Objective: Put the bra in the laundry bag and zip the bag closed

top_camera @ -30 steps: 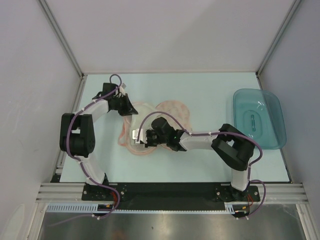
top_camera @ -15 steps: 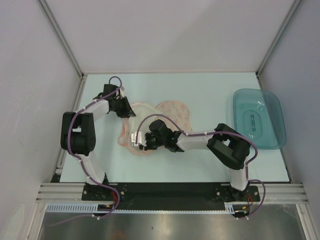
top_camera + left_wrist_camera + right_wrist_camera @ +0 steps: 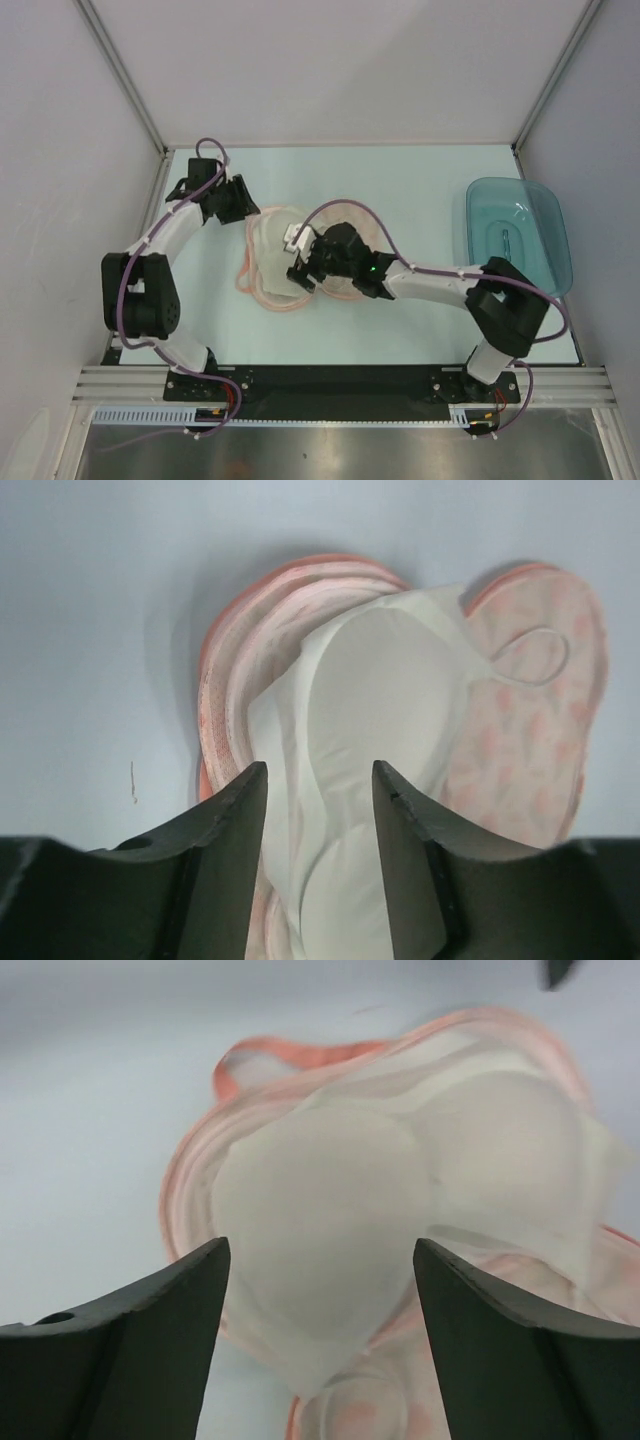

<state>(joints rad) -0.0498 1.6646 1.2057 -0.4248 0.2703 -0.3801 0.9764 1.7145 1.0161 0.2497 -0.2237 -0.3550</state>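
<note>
The bra [image 3: 380,700] — 2 white cups — lies on the laundry bag [image 3: 540,710].

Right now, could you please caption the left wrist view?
Open left hand over the bra lying on the open laundry bag.

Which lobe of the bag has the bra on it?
The left lobe: the white bra lies across it, only its pink rim showing. The right lobe, partly under the right arm, shows bare print.
</note>
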